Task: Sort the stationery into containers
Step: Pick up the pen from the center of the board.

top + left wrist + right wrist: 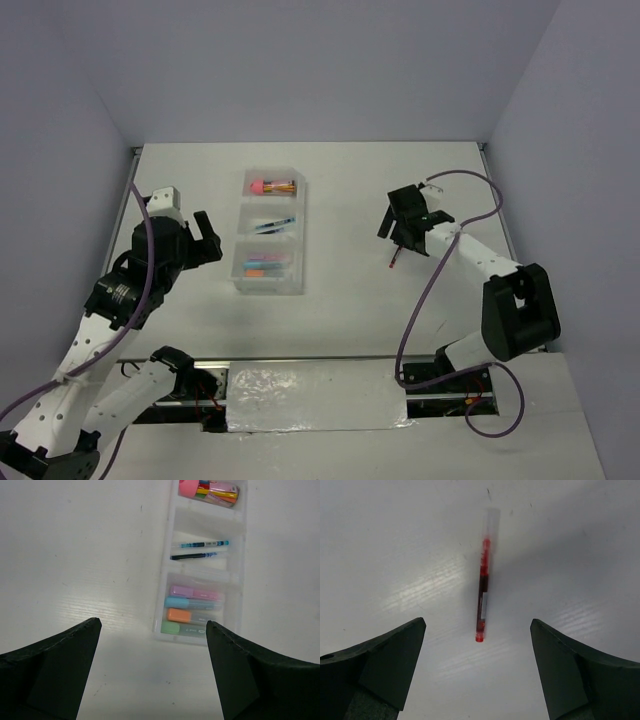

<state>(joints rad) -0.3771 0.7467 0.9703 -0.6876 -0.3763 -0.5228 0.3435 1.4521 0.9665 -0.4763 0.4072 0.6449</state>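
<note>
The translucent white tray [238, 262] lies left of the table's middle. It also shows in the left wrist view [167, 570]. Its far compartment holds a clear tube of coloured pencils with a pink cap. The middle one holds two thin blue pens [199, 550]. The near one holds pink, blue, orange and green highlighters [192, 610]. A red pen [483, 580] [392, 264] lies on the table, its end showing under my right gripper. My right gripper [477, 621] is open above it, the pen's near end between the fingers. My left gripper [152, 624] is open and empty, left of the tray.
Grey walls close in the white table on the left, right and back. A foil-covered strip [315, 398] and the arm bases run along the near edge. A purple cable [425, 290] loops beside the right arm.
</note>
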